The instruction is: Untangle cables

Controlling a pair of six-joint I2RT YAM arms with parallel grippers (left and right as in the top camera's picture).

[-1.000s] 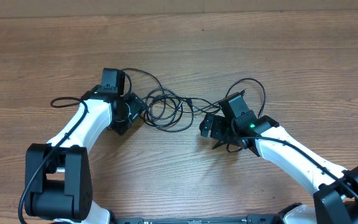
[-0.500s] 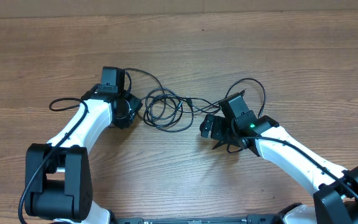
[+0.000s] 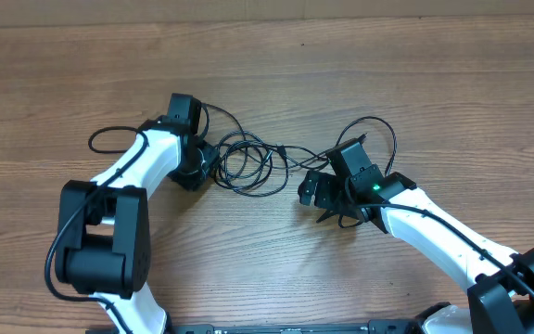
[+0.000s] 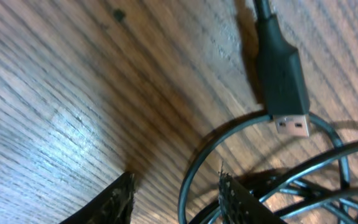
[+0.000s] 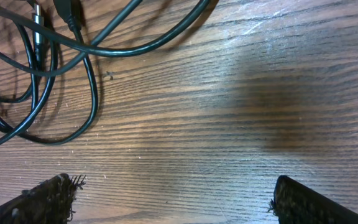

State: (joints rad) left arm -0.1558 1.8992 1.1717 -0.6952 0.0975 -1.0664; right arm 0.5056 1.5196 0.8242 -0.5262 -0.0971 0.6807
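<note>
1. Jaws first: my left jaws stand partly open, low over the bench [image 3: 267, 65]. One loop of the cables [image 3: 244, 167] passes between the fingertips [image 4: 114, 202], and as far as I can see it is not yet pinched.
2. My right jaws gape wide above bare wood and grip nothing. The nearest strands lie toward the upper left of the right wrist view.
3. Thin black cords sit heaped in overlapping loops at mid-bench, between the two arms and just beside my left jaws.
4. Progress, as I judge it: barely begun. No cord lies singled out, and every loop I can see crosses another. What is left is to take hold, draw each cord free and lay them apart.
5. Writing: none legible. A USB plug [image 4: 284, 81] with a bare metal tip shows in the left wrist view, and I can make out no logo on its black housing. A green light [image 3: 375, 190] glows on the right arm.
</note>
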